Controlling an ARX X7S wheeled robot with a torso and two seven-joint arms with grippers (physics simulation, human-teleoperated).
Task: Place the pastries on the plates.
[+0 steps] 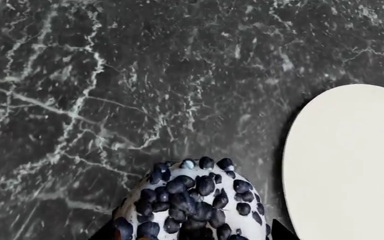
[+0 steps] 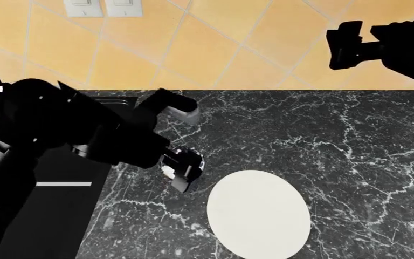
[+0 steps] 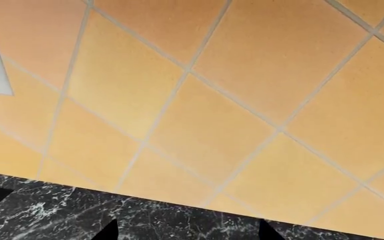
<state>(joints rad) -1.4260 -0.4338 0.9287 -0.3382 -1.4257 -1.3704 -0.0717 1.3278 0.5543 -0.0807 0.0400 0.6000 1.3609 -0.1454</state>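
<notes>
Between the jaws of the left gripper sits the small round white-iced pastry with glossy blue-black specks, clamped from both sides; in the left wrist view its domed, bumpy top fills the space between the two dark jaw tips. It hangs over the black marble-veined counter, just beside the smooth, flat, plain cream-white round plate and not yet over it. The plate's matte surface is bare, and its edge curves close past the pastry in the left wrist view. Up high and well apart from the plate, the right gripper is raised in front of the orange diagonally tiled wall; its jaws are parted, with only wall and counter edge seen between the tips. White wall switches sit on the tiles above the counter.
</notes>
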